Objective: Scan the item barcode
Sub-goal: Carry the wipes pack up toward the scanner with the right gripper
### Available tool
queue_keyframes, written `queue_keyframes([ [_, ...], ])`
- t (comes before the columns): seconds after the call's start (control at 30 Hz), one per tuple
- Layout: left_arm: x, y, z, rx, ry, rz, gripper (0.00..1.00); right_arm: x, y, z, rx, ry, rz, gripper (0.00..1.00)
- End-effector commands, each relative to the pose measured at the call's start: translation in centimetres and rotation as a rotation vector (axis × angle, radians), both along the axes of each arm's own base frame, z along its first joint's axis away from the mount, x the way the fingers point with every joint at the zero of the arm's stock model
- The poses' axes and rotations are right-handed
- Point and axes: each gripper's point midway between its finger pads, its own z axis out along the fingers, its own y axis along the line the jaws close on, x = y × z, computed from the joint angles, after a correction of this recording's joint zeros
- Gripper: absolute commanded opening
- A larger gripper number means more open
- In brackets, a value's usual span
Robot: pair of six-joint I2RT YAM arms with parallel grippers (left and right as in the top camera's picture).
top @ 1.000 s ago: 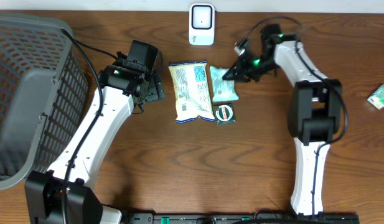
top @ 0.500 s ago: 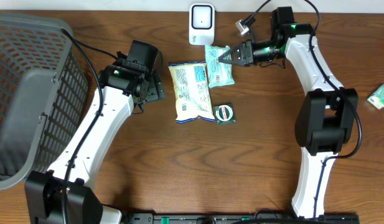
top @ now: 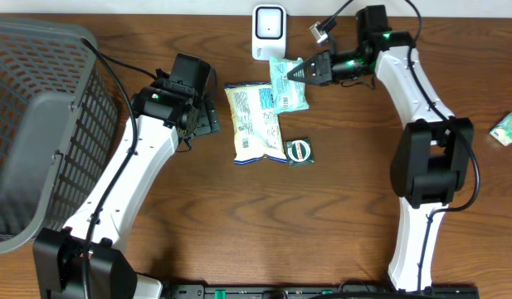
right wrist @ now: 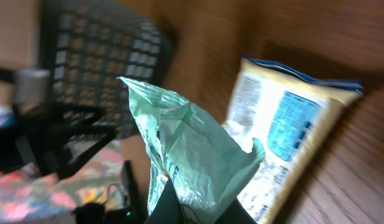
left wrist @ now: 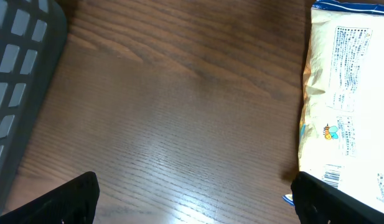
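My right gripper (top: 299, 72) is shut on a pale green packet (top: 290, 85), holding it in the air just below and to the right of the white scanner (top: 270, 31). In the right wrist view the crumpled packet (right wrist: 192, 149) rises from my shut gripper (right wrist: 198, 208), with the yellow snack bag (right wrist: 291, 130) behind it. My left gripper (top: 207, 118) stands open over bare wood, left of the yellow snack bag (top: 254, 121). The left wrist view shows its fingertips (left wrist: 61, 202) far apart and the bag's edge (left wrist: 350, 106) to the right.
A grey mesh basket (top: 40, 124) fills the left side, and its wall (left wrist: 17, 74) shows in the left wrist view. A small squarish dark-green item (top: 299, 149) lies just right of the snack bag's lower end. A small green box (top: 506, 129) sits at the right edge.
My right gripper has lifted the green packet from beside the snack bag and carried it up and left toward the scanner. The left arm has not moved.
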Motion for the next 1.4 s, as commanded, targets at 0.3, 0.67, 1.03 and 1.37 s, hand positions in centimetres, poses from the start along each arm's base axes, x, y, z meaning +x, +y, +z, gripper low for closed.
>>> queue_keyframes([
  [0.3, 0.0, 0.3, 0.5, 0.015, -0.012, 0.002, 0.98, 1.1, 3.0, -0.7, -0.193, 0.034, -0.138, 0.01],
  [0.67, 0.0, 0.3, 0.5, 0.015, -0.012, 0.002, 0.98, 0.6, 3.1, -0.1, -0.149, 0.062, -0.118, 0.01],
  [1.03, 0.0, 0.3, 0.5, 0.015, -0.012, 0.002, 0.98, 0.3, 2.6, 3.2, -0.147, 0.001, -0.136, 0.01],
  [1.37, 0.0, 0.3, 0.5, 0.015, -0.012, 0.002, 0.98, -3.0, 1.6, 4.9, -0.231, 0.081, -0.151, 0.01],
])
